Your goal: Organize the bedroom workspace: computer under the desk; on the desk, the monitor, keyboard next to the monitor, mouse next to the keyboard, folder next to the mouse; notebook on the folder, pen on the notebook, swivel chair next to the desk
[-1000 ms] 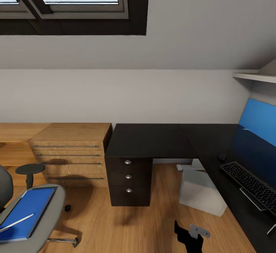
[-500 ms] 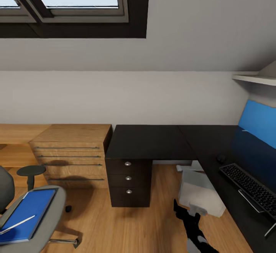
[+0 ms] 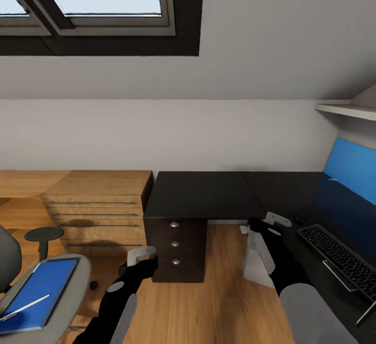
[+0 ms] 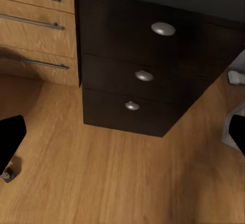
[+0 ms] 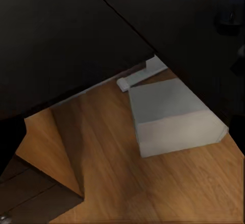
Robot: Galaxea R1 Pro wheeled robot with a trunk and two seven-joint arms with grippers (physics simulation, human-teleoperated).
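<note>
Right now, from my head, both my arms are raised in front of me and neither holds anything. My left gripper (image 3: 141, 254) hangs just short of the black drawer unit (image 3: 175, 247) of the desk (image 3: 203, 193); whether its fingers are parted I cannot tell from here. Off to their outer side sits the swivel chair (image 3: 62, 286) with the folder (image 3: 36, 292) on its seat and the pen (image 3: 23, 307) lying across it. My right gripper (image 3: 275, 222) is at the desk's inner corner, the computer (image 3: 253, 258) below it on the floor, the keyboard (image 3: 339, 258) and mouse (image 3: 301, 217) beyond its tips.

Along my left fingers, the drawers lie straight ahead and my two dark fingertips (image 4: 10, 137) sit wide apart, empty.

Along my right fingers, the grey computer (image 5: 171, 117) stands half under the desk edge; the fingers' spread I cannot tell.

I judge I'm still positioning. Next, I'd turn my left fingers toward the chair for the folder.
</note>
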